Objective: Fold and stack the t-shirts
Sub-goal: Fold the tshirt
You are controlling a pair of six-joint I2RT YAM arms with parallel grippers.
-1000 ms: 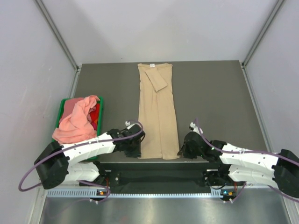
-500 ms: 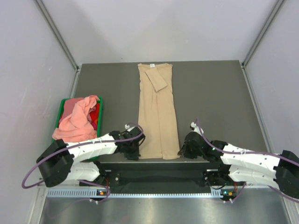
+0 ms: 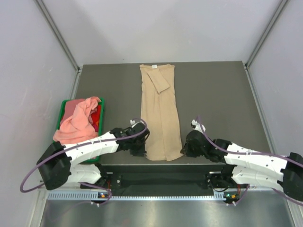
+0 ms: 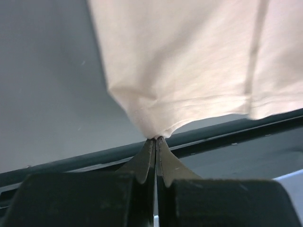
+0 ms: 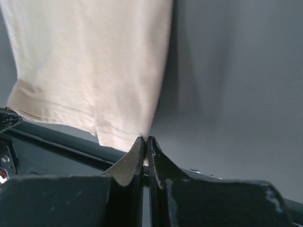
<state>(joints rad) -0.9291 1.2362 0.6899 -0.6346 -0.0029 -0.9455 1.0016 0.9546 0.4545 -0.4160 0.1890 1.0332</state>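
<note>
At the near edge of the table (image 3: 213, 94), the left gripper (image 4: 155, 139) is clenched on one hem corner of the tan t-shirt (image 3: 160, 113), the cloth puckering into a peak just ahead of its closed jaws. The right gripper (image 5: 146, 139) pinches the opposite hem corner, where a sliver of double-stitched edge disappears between its shut jaws. Between the two sets of jaws the hem sags a little. The fabric looks thin, light and limp, likely to drape and crease rather than hold a line, so the stitched hem corners seem the firmest places to grip, and both corners would probably need to travel together to keep the fold square. Beyond the jaws the shirt runs away as a long narrow strip, flat on the table with its sides already folded in. A sleeve (image 3: 158, 81) lies turned across it near the far end, and a small white neck label (image 3: 154, 66) sits at the farthest edge. Off to the outer side of the left jaws, well apart from them, a green bin (image 3: 61, 109) holds heaped salmon-pink t-shirts (image 3: 78, 122) that spill over its near rim. A darker red patch shows underneath them, though what it is cannot be told.
</note>
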